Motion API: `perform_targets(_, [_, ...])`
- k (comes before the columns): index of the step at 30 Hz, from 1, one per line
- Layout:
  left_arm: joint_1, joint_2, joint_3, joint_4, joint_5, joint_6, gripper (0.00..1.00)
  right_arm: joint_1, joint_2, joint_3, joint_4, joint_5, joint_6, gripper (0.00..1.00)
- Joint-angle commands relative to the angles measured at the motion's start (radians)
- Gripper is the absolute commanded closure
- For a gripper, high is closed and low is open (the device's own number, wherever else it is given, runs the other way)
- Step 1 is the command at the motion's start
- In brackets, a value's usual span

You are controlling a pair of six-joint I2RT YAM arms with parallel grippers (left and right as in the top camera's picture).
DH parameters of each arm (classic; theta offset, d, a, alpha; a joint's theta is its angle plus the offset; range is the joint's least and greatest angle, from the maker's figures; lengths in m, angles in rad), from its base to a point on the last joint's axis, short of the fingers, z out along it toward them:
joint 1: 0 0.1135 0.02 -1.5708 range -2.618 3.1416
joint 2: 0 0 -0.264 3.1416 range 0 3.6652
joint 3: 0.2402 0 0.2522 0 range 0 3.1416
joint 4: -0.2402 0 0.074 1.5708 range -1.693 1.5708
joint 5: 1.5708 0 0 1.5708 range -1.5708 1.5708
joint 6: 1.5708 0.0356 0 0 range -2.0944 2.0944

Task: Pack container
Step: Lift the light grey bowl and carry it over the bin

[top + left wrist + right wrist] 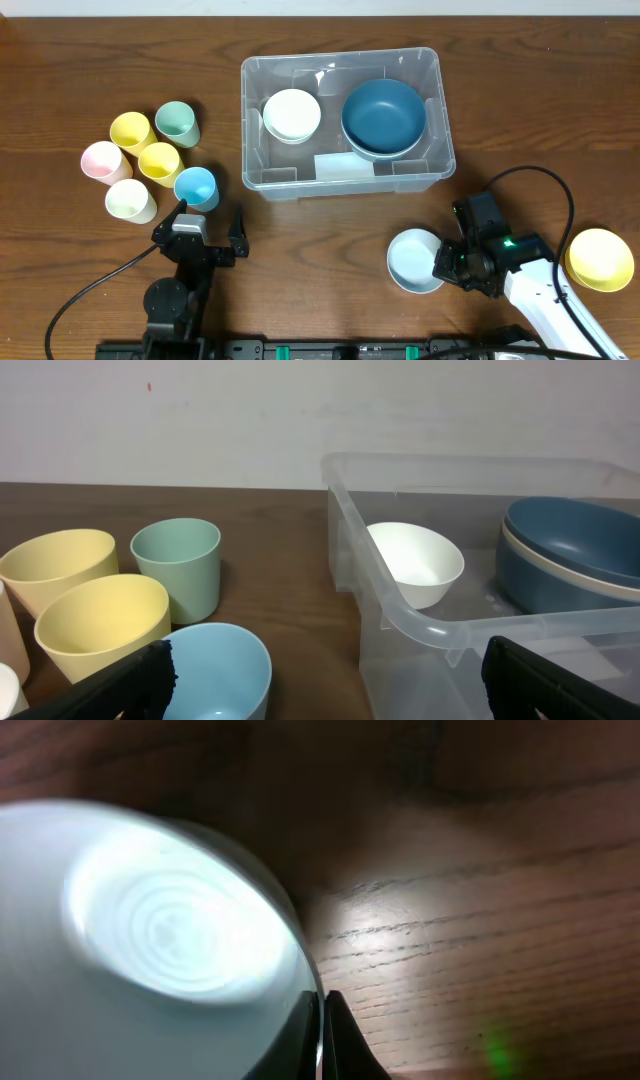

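Note:
The clear plastic container [340, 170] stands at the table's upper middle, holding a white bowl [292, 114] and a dark blue bowl [384, 116] stacked in a lighter one. It also shows in the left wrist view [420, 622]. My right gripper [447, 263] is shut on the rim of a pale blue bowl [414, 261] at the lower right, below the container; the right wrist view shows both fingers [321, 1038] pinching that rim [150, 930]. My left gripper [207, 232] is open and empty, just below a blue cup [195, 186].
Several cups stand left of the container: yellow [130, 130], green [176, 123], pink [102, 160], a second yellow [159, 161] and cream [129, 199]. A yellow bowl [600, 259] sits at the far right edge. The right arm's black cable [545, 172] loops above it.

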Motion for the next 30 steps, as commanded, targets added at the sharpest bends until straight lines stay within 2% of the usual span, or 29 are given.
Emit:
perform_targets(1, [0.006, -0.006, -0.017, -0.033, 0.015, -0.005, 0.02, 0.007, 0.007, -0.009, 0.001, 0.008, 0.007, 0.99])
perform_targets(8, [0.006, -0.006, -0.017, -0.032, 0.015, -0.005, 0.02, 0.007, 0.006, 0.038, -0.015, 0.007, -0.002, 0.99])
perform_targets(16, [0.006, -0.006, -0.017, -0.033, 0.015, -0.005, 0.02, 0.052, 0.005, 0.292, -0.19, 0.008, -0.13, 0.99])
perform_targets(21, [0.006, -0.006, -0.017, -0.033, 0.015, -0.005, 0.02, 0.14, 0.005, 0.409, -0.268, 0.021, -0.143, 0.99])
perform_targets(30, [0.006, -0.006, -0.017, -0.033, 0.015, -0.005, 0.02, 0.199, 0.063, 0.614, -0.2, 0.039, -0.191, 0.99])
